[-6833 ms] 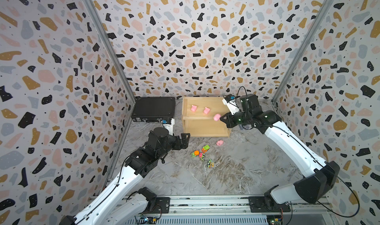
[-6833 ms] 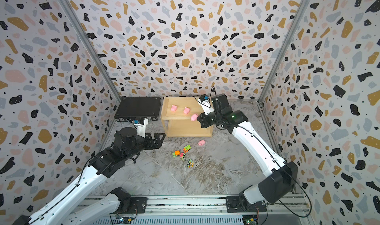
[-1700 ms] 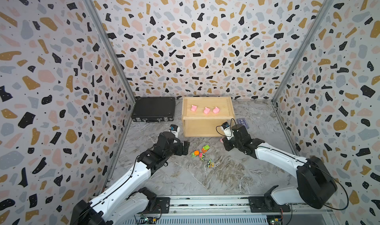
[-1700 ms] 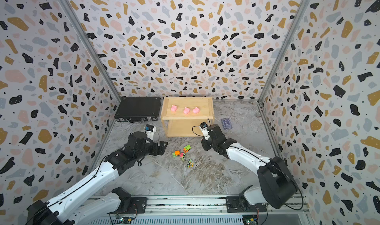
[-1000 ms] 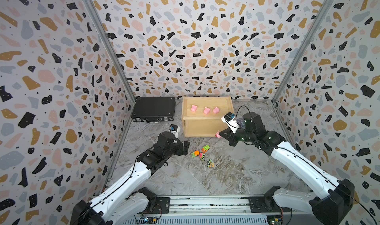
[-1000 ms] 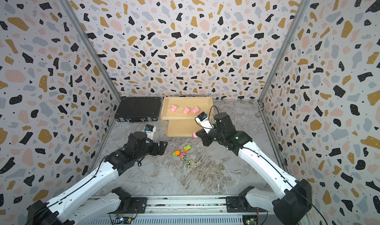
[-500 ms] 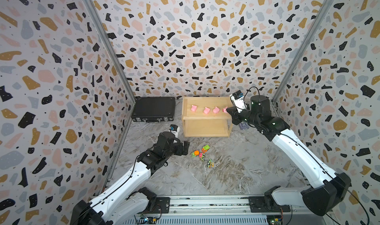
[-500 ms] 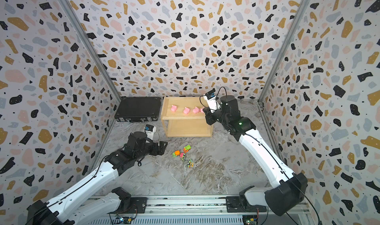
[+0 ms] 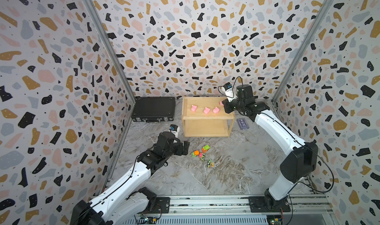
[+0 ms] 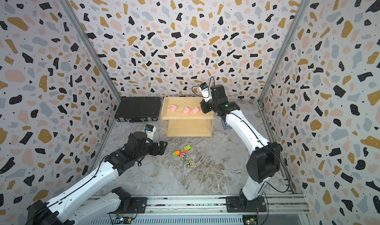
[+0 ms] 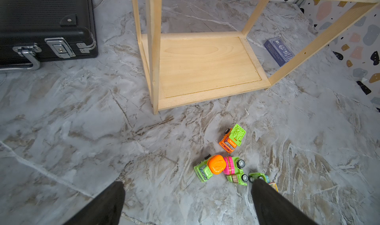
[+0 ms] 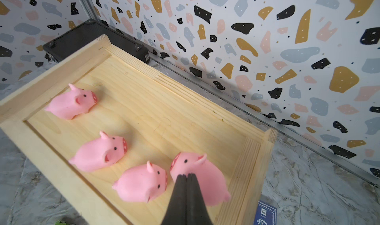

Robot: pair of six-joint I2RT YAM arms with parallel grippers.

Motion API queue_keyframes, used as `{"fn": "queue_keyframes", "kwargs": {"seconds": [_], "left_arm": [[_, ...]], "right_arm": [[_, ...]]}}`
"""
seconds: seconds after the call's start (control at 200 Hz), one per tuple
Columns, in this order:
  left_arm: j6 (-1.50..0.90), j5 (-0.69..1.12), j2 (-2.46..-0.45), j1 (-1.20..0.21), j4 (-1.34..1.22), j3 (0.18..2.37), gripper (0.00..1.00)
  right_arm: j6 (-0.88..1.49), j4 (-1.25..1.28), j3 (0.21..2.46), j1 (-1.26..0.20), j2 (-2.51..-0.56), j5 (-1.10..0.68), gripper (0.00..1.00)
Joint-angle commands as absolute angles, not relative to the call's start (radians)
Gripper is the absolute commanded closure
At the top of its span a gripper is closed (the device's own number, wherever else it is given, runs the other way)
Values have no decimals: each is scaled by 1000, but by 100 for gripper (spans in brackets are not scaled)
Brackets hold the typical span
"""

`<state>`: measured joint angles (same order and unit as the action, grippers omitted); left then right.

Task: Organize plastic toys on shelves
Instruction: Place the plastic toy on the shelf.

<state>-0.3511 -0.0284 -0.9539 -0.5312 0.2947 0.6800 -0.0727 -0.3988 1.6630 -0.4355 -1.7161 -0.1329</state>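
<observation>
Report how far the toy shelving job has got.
Done: four pigs are on the rack's top tier. In hand: nothing; the right gripper is shut empty by the fourth pig, at that tier's end. Left: four toy vehicles lie on the floor by the open left gripper; the lower tier is bare.

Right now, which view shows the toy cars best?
The left wrist view: the cars are close and sharp. In both top views they are tiny specks. The right wrist view hardly shows them.
</observation>
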Motion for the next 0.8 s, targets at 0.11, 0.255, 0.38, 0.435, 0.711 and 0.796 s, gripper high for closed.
{"fn": "queue_keyframes", "kwargs": {"seconds": [0.11,0.255,0.38,0.435,0.711,0.796], "left_arm": [[-339,-44,-950,-525,277,683,0],[-339,-44,-953,-525,276,683,0],[-338,-44,-954,-525,275,682,0],[-339,-44,-955,-524,277,681,0],[-341,-35,-957,-524,275,681,0],[-346,-20,-960,-524,270,676,0]], "right_arm": [[-86,-448,1736,-431,-1746,-94,100],[-89,-467,1749,-431,-1768,-99,100],[-87,-472,1750,-431,-1777,-106,98],[-83,-469,1752,-431,-1776,-110,85],[-66,-451,1758,-431,-1731,-145,45],[-61,-438,1736,-430,-1688,-128,40]]}}
